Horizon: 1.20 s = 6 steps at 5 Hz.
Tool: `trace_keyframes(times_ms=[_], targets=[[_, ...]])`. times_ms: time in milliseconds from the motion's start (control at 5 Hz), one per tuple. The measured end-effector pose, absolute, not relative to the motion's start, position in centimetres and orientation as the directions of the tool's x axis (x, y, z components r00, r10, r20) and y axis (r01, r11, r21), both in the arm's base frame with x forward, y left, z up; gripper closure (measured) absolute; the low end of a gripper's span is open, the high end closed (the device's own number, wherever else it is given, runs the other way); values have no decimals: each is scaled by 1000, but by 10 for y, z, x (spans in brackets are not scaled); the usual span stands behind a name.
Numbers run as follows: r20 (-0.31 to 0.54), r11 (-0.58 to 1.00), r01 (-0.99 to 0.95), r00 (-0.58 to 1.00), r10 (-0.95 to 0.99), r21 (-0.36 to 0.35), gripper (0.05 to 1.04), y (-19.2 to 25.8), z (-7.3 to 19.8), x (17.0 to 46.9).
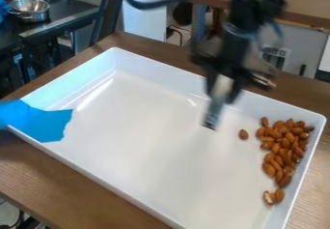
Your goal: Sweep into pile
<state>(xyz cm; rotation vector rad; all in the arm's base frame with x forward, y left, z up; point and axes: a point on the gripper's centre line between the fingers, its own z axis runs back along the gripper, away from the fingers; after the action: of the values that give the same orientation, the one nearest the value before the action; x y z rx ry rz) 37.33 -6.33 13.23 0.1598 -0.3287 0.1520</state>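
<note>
1. Almonds [285,143] lie mostly in a long, crowded heap against the tray's wall at the right of the view; one stray almond [243,134] sits apart on the heap's inner side, and a couple lie at its near end.
2. The gripper [223,89] hangs over the tray [161,141], its fingers seemingly closed on either side of a narrow, pale tool [214,109] that points down; it has no almond that I can make out.
3. Gathering looks well along, so the likeliest slip is with the stray: a slim tool end could pass beside it, or catch it off-centre and spin it away.
4. Too hard a push towards the wall could make nuts ride up over one another, scatter the heap's loose edge, or send one over the rim.
5. If the tool's end bears down on the tray floor, it might twist in the grip; carried too high, it would skim over the nuts.
6. The almonds are brown, matt-looking teardrops, one at the near end showing a pale patch. The tray is white, glossy and shallow with rounded corners, probably slick enough for nuts to skid. Crumpled blue sheeting [42,121] laps its rim, and wood-grained table [38,167] lies beneath.
</note>
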Motion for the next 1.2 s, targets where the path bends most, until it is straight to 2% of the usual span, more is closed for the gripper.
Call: trace_keyframes(times_ms=[200, 400, 600, 800, 1000, 1200], targets=[[308, 934, -348, 900, 309, 78, 716, -20, 130, 348], [279, 872, -489, 833, 477, -32, 716, 36, 117, 322], [281, 857, -512, 816, 506, -56, 716, 78, 92, 305], [359, 860, -510, 799, 482, -18, 654, 118, 81, 296], [302, 868, -497, 830, 469, 19, 344, 123, 63, 293], [274, 871, -490, 841, 466, 22, 90, 122, 65, 291]])
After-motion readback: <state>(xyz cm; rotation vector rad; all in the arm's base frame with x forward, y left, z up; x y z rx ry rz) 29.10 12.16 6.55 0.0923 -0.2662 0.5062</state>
